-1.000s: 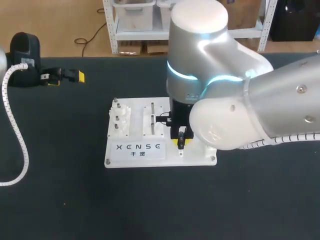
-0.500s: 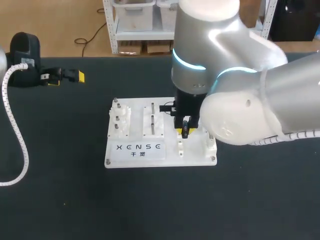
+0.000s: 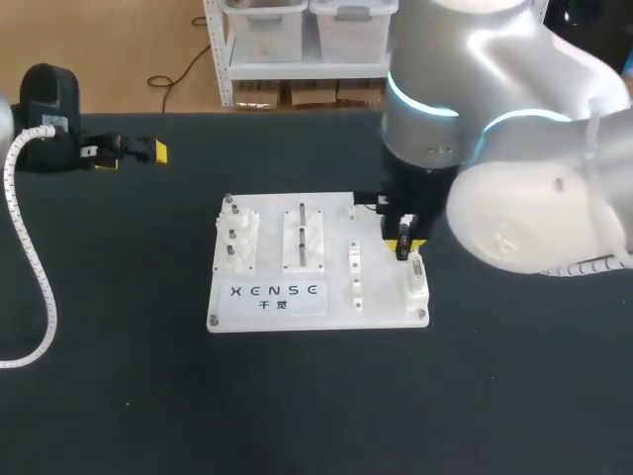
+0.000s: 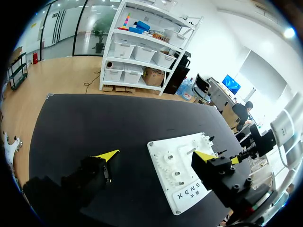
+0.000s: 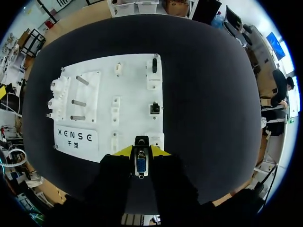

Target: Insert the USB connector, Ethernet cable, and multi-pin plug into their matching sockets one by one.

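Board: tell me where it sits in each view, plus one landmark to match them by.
Head view: board mid-table, its right side under the right end effector.
Left wrist view: board ahead of the left end effector, partly behind one finger.
Right wrist view: board ahead of the end effector, which grips a plug.
Shared landmark: the lettered label.

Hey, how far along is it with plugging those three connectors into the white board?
Done: two visibly; the USB and Ethernet plugs sit in the white board sockets. In hand: the right arm hovers over the board's right-hand sockets, jaws shut on a blue-faced plug, probably the multi-pin one. Left: seating it.
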### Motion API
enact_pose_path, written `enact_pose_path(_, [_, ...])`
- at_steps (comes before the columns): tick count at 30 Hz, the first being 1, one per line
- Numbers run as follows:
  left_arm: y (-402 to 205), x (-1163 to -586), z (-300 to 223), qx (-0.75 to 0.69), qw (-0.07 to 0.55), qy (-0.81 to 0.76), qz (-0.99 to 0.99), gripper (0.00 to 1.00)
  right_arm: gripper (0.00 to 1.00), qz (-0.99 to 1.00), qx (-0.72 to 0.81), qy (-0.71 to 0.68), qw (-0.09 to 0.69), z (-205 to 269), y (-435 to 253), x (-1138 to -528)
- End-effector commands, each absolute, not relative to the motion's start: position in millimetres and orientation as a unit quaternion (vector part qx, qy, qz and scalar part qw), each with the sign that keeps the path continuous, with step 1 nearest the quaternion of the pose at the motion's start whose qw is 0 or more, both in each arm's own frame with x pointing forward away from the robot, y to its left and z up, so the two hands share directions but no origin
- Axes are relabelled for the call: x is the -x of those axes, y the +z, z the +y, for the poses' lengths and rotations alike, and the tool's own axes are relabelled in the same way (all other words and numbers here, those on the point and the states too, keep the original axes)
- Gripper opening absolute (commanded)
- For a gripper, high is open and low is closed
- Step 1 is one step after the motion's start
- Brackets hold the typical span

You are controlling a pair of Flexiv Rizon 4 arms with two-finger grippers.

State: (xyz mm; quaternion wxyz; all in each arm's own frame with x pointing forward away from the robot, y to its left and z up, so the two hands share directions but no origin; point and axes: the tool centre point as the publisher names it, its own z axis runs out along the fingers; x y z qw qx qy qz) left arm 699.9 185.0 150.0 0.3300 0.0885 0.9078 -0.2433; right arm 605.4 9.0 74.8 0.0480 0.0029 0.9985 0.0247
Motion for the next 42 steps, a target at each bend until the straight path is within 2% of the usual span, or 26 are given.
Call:
enact_pose_path(1, [150.0, -699.9, 185.0, -0.088, 0.330, -0.243, 0.908, 1.00, 0.00, 0.998, -0.007, 0.027, 0.054, -1.0, 73.6, -599.2])
enact_pose_path(42, [150.0, -699.9, 185.0, -0.088, 0.330, -0.243, 0.908, 1.00, 0.00, 0.999, -0.011, 0.011, 0.038, -9.1, 54.5, -589.6])
